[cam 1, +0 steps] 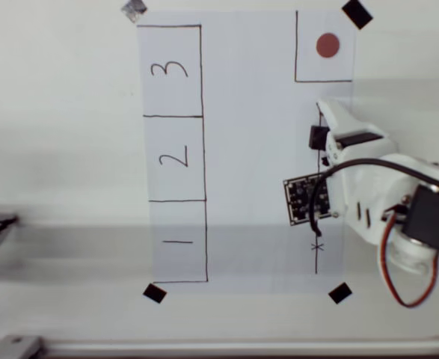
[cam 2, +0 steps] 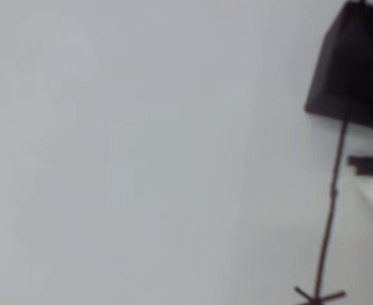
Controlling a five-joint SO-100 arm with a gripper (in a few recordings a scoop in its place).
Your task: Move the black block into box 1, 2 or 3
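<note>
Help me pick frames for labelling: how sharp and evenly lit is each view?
Overhead view: fairly sharp, numbers legible, a grey shadow band crossing the paper near box 1. Wrist view: soft and blurred, the black block fuzzy-edged, lighting flat, no glare.

A pale, off-white desk (cam 1: 62, 149) under soft, even light — a darker grey band (cam 1: 77, 247) crosses it low in the overhead view. Along the bottom edge runs a light rail (cam 1: 204, 348) with a grey bracket (cam 1: 13, 347) at the left.
</note>
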